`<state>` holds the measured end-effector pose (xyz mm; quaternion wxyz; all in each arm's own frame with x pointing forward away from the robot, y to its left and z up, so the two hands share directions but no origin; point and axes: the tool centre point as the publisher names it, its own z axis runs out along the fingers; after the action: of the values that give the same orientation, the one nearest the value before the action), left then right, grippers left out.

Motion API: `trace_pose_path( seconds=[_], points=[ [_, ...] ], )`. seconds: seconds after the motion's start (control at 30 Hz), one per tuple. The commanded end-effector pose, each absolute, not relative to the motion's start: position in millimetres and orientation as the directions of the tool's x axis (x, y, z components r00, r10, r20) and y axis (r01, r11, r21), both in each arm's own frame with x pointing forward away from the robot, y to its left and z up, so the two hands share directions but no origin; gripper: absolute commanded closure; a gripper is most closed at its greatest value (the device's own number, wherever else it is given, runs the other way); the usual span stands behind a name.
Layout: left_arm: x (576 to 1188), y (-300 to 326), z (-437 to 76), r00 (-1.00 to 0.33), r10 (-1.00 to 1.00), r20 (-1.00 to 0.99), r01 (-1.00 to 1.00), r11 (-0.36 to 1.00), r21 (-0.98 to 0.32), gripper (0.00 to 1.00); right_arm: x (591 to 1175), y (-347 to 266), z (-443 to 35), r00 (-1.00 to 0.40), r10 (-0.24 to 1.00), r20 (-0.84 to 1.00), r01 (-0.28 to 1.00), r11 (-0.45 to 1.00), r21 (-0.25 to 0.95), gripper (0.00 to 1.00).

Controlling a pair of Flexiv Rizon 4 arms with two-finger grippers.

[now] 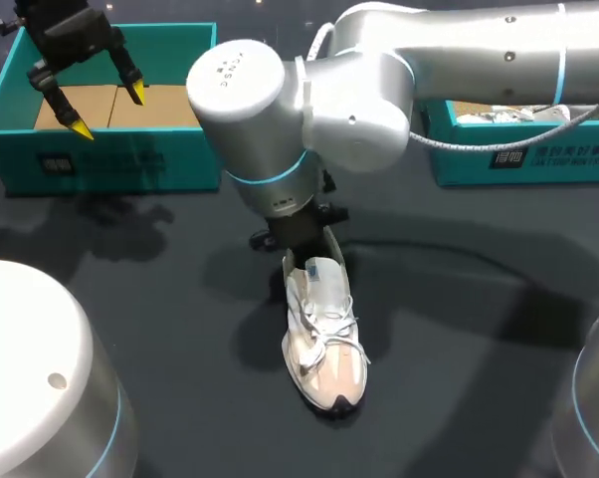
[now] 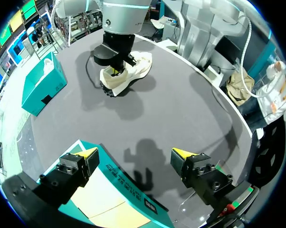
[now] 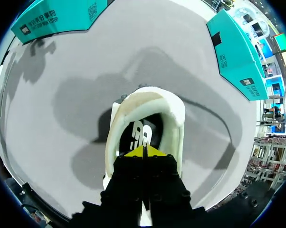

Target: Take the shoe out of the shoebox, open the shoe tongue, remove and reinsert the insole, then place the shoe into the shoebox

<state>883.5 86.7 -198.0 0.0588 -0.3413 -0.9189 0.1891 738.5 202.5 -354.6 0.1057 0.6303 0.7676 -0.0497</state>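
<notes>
Your bench (image 1: 180,299) carries everything, and the biggest thing over it is your right arm (image 1: 379,90), which comes in from the right and reaches past the middle with its wrist pointing straight down. At the far left sits the open teal shoebox (image 1: 110,164), showing only its cardboard floor. A second teal box (image 1: 538,159) sits at the far right. The shoe (image 1: 324,339) is out of the shoebox, upright on its sole in the middle of the bench, toe toward the near edge and heel toward the far side. Your left claw (image 1: 108,112) hangs over the shoebox, fingers spread wide and holding nothing, well apart from the shoe. Your right claw (image 3: 144,151) is down inside the shoe's collar at the heel, its yellow tips pressed together just above the insole (image 3: 142,133). You cannot tell from here whether they have pinched an edge of it. The main danger, as I judge it, is that nothing holds the shoe down. If you pull up, the whole shoe may lift, tip or drag across the bench instead of giving up the insole. A thin pinch could also slip off and leave the insole crumpled in the heel. The wrist crowds the collar too, so a sideways move could roll the shoe over.
</notes>
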Motion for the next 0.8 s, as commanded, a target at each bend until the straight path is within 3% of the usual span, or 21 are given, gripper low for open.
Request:
trace_pose_path(
  seconds=[0.03, 0.43, 0.57, 0.8],
  points=[
    [884, 87, -198, -0.76, 0.65, -0.019, 0.605, 0.696, -0.386, 0.0, 742, 191, -348, -0.211, 0.969, -0.129, 0.977, 0.213, 0.0, 1.0],
    [884, 87, -198, -0.76, 0.65, -0.019, 0.605, 0.696, -0.386, 0.0, 728, 192, -349, -0.24, 0.97, -0.048, 0.968, 0.235, -0.093, 0.99],
    [884, 87, -198, -0.76, 0.65, -0.019, 0.605, 0.696, -0.386, 0.0, 722, 197, -346, -0.256, 0.965, -0.055, 0.962, 0.249, -0.108, 0.68],
    [884, 87, -198, -0.76, 0.65, -0.019, 0.605, 0.696, -0.386, 0.0, 720, 203, -345, -0.261, 0.963, -0.068, 0.96, 0.251, -0.125, 0.62]
  ],
)
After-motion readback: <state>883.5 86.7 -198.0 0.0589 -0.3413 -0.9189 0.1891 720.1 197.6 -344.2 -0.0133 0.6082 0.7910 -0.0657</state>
